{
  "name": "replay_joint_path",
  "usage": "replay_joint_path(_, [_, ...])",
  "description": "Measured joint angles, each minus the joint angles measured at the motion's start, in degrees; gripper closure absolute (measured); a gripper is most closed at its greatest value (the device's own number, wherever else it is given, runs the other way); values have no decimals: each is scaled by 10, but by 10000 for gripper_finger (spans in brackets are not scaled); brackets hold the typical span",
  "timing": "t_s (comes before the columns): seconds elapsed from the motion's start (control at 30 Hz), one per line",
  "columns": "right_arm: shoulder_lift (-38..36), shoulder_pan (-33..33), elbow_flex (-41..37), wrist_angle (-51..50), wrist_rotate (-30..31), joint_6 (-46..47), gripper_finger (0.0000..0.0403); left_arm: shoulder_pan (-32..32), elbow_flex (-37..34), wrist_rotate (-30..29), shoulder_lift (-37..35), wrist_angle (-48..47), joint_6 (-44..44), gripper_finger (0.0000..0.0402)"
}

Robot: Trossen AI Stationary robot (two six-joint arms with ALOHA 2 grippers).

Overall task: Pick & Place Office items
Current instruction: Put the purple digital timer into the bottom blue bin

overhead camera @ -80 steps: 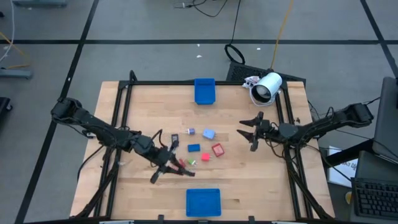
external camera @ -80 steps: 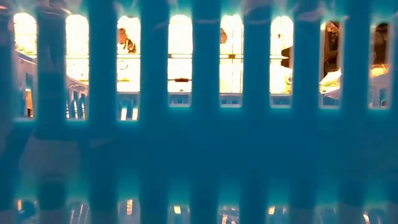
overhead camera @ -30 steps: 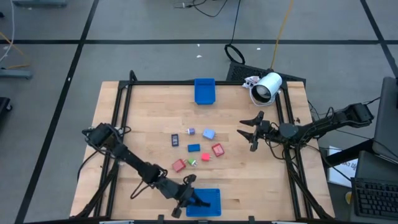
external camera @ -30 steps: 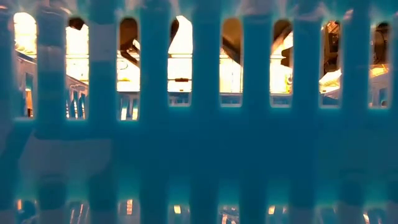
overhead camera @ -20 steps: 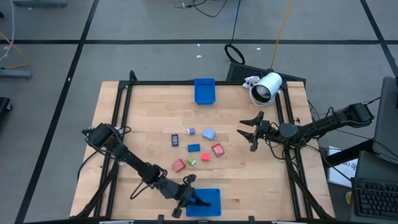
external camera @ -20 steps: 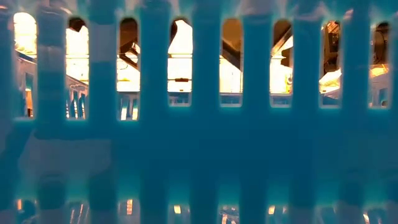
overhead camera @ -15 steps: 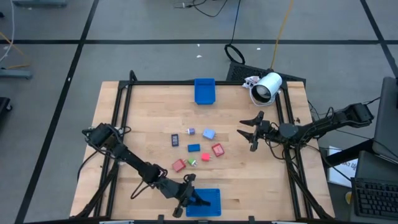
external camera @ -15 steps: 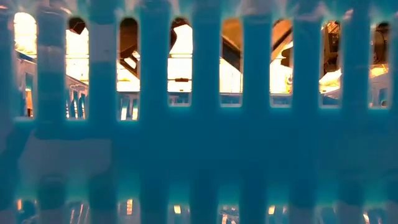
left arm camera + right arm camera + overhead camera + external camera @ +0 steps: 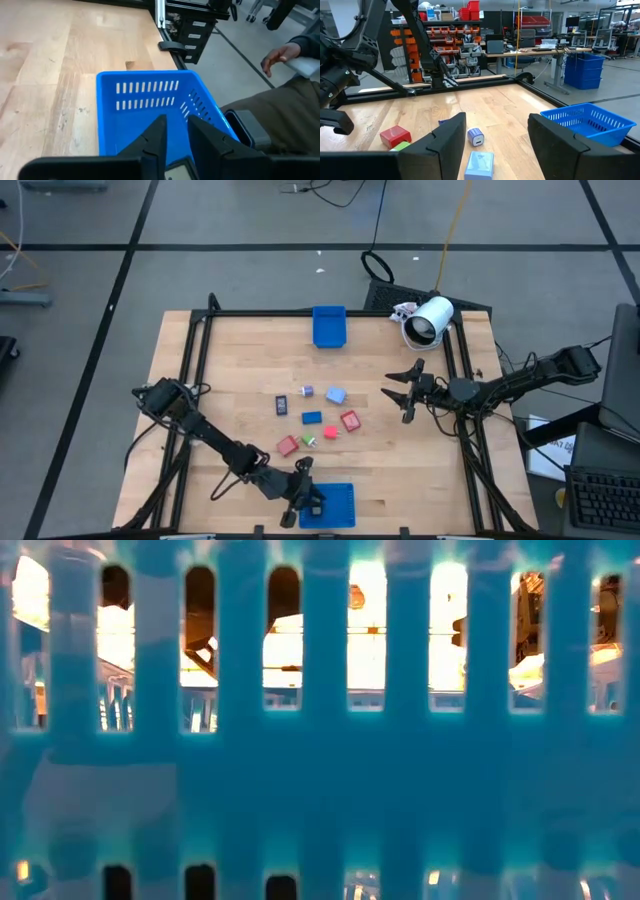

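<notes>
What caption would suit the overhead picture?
Left end effector at the near blue basket; small office pieces lie mid-table.

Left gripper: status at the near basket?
Left gripper over near blue basket, fingers close together, small dark piece at them, cannot tell if held. Right gripper open, idle at right. Loose office pieces mid-table. Nothing in the way.

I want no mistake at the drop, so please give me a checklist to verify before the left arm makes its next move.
1. Left gripper over the near blue tray: ok.
2. A piece held in its shut fingers: cannot tell.
3. Right gripper open, waiting apart from the pieces: ok.
4. Person's hand outside the tray: ok, it is beyond the table edge.
5. All pieces in trays: not ok; red block and blue block lie mid-table.
</notes>
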Motion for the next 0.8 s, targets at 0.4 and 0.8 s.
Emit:
replay_joint_path(0.4, [0,0,0,0,0,0,198,22,-1,-1,-69,-37,-21,347])
replay_joint_path(0.8, [0,0,0,0,0,0,198,2,-58,-87,-156,-84,47,381])
